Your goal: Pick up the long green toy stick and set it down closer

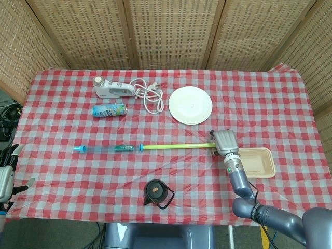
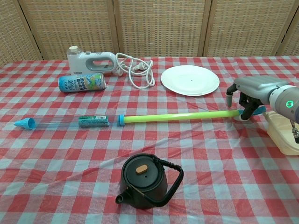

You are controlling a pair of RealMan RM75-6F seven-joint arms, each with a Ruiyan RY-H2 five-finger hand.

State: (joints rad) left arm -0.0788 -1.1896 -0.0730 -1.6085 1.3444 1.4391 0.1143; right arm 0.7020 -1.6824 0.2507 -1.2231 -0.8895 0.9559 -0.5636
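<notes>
Right hand (image 2: 246, 95) is curling over the green toy stick (image 2: 175, 116) tip beside the tan tray (image 2: 283, 133); grip unclear. Long, light, stiff: an end hold will lever, mid-shaft better.

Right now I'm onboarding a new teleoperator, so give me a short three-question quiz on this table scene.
1. True or false: the green toy stick lies flat on the tablecloth, running left to right.
2. Which hand is at the stick's end? A) the right hand B) the left hand C) both
3. Fill in: the black kettle sits on the ____ side of the stick, toward the robot.

Key
1. True. In the chest view its whole length rests on the cloth.
2. A. The right hand is over the stick's right end, beside the beige tray; the left hand sits at the table's left edge, apart from everything.
3. Near. The white plate is on the far side.
</notes>
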